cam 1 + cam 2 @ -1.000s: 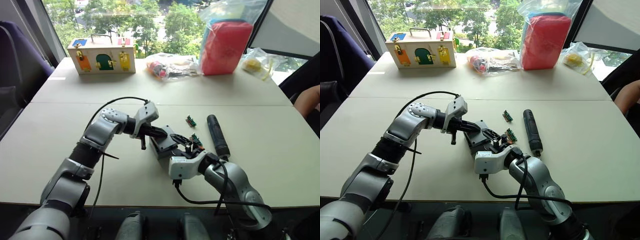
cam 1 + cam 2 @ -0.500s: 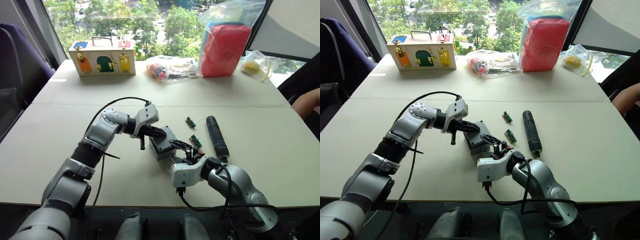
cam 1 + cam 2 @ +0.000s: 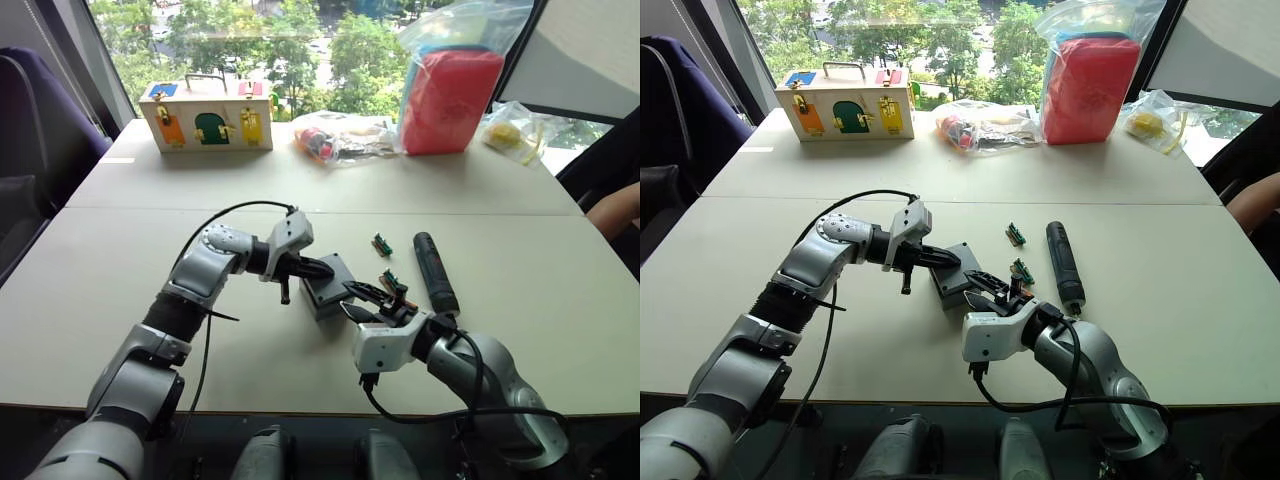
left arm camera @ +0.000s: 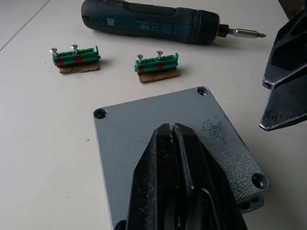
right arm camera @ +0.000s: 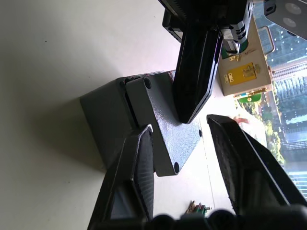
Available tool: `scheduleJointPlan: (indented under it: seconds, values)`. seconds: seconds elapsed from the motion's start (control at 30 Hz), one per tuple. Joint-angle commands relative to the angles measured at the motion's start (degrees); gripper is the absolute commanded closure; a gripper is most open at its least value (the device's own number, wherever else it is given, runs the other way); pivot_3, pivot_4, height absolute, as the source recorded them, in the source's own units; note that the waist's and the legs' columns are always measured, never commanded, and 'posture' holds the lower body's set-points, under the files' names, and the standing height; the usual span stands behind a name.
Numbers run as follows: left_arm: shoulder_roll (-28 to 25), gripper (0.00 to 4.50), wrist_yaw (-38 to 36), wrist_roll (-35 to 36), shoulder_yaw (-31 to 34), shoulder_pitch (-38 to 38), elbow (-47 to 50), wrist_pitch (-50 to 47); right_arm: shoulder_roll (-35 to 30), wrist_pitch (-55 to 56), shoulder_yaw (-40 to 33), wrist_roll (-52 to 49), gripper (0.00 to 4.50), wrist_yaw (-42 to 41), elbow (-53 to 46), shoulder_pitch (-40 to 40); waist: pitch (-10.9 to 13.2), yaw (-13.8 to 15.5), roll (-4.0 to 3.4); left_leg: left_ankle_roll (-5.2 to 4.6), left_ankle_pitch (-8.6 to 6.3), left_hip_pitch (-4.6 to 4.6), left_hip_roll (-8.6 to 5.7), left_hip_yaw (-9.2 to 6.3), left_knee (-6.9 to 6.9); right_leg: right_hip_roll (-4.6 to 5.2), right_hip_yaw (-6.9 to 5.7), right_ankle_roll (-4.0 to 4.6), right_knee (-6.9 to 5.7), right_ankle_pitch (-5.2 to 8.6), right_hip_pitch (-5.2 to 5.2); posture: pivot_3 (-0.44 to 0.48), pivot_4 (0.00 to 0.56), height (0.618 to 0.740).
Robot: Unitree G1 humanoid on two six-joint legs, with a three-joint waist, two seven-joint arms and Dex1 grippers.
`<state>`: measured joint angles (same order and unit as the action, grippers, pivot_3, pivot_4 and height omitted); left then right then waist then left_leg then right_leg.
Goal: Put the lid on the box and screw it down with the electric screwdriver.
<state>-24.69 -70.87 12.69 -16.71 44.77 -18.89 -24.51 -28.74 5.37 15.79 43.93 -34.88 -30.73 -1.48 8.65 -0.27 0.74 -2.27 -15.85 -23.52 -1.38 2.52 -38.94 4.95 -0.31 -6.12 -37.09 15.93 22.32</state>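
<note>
While the left gripper (image 4: 171,132), fingers pinched together, pins the flat grey plastic lid (image 4: 144,124) onto the small grey plastic box (image 5: 103,117), the open-fingered right gripper (image 5: 180,143) seems to be squaring it up, black pen-shaped electric screwdriver (image 4: 148,21) waiting just beyond.

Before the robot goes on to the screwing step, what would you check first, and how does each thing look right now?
1. The lid lies on the box: ok.
2. The lid sits square with the box: not ok; in the right wrist view its corner overhangs the box wall, so it looks twisted.
3. The left gripper presses on the lid, fingers shut: ok.
4. The right gripper is open, free to nudge the lid: ok.
5. The electric screwdriver lies loose on the table, within the right arm's side: ok.
6. Screws stand ready in the two green holders: ok; whether the lid's holes meet the box's holes: cannot tell.
</note>
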Motion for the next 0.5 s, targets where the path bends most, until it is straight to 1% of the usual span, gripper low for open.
scheduleJointPlan:
  seconds: [0.03, 0.07, 0.13, 0.2, 0.27, 0.37, 0.43, 0.5]
  values:
    - [-1.63, 4.50, -3.10, 3.85, 2.45, 1.00, 4.45, -4.45, -0.71, 0.24, -1.52, -1.08, 4.38, 1.18, -0.85, 1.28, 0.05, -0.05, 0.01, 0.00, 0.00, -0.03, 0.00, 0.00, 0.01, -0.01, 0.00, 0.00, 0.00, 0.00, 0.03, 0.000, 0.150, 0.740]
    - [-2.20, 4.50, -3.94, 4.76, 2.59, 0.91, 5.39, -6.14, -0.71, 0.18, -1.51, -1.05, 4.45, 1.25, -0.80, 1.45, 0.06, -0.12, 0.01, 0.00, 0.00, -0.07, 0.00, 0.00, 0.01, -0.02, 0.00, 0.00, 0.00, 0.00, 0.07, 0.000, 0.150, 0.740]
    - [-3.11, 4.50, -5.38, 7.02, 3.27, 1.08, 6.96, -9.71, -0.59, -0.09, -1.55, -1.21, 4.45, 1.39, -0.79, 1.60, 0.06, -0.23, 0.00, 0.00, 0.00, -0.09, 0.00, 0.00, 0.01, -0.03, 0.00, 0.00, 0.00, 0.00, 0.09, 0.000, 0.150, 0.740]
    - [-2.99, 4.50, -5.16, 8.92, 4.97, 2.14, 7.03, -12.12, -0.33, -0.35, -1.69, -1.71, 4.45, 1.66, -0.79, 1.86, 0.06, -0.16, 0.00, 0.00, 0.00, -0.09, 0.00, 0.00, 0.02, -0.02, 0.00, 0.00, 0.00, 0.00, 0.10, 0.000, 0.150, 0.740]
    - [-1.72, 4.50, -3.00, 10.19, 7.84, 5.14, 4.19, -13.05, 0.65, -1.43, -2.34, -3.46, 4.45, 1.87, -1.00, 2.26, 0.07, -0.01, 0.01, 0.00, 0.00, -0.09, 0.00, 0.00, 0.02, -0.03, -0.01, 0.00, 0.00, 0.00, 0.09, 0.000, 0.150, 0.740]
    - [-0.10, 4.50, 0.13, 10.06, 10.49, 9.07, -1.49, -11.51, 2.21, -3.60, -3.19, -5.92, 4.45, 1.67, -1.56, 2.54, 0.09, 0.56, 0.03, 0.00, 0.00, -0.09, -0.01, 0.01, 0.01, -0.05, -0.03, 0.00, 0.00, 0.00, 0.10, 0.000, 0.150, 0.740]
    - [0.57, 4.50, 1.59, 7.93, 10.73, 11.30, -6.66, -7.53, 3.93, -7.18, -4.15, -8.26, 4.45, 0.78, -2.00, 2.86, 0.09, 0.79, 0.03, 0.00, 0.00, -0.09, -0.02, 0.01, 0.01, -0.04, -0.04, 0.00, 0.00, 0.00, 0.09, 0.000, 0.150, 0.740]
    - [0.61, 4.50, 1.15, 5.63, 9.66, 12.86, -11.46, -3.44, 4.78, -9.36, -5.38, -9.30, 4.45, 0.87, -2.30, 2.64, 0.08, 0.89, 0.03, 0.00, 0.00, -0.09, -0.02, 0.02, 0.01, -0.06, -0.05, -0.01, 0.00, 0.00, 0.09, 0.000, 0.150, 0.740]
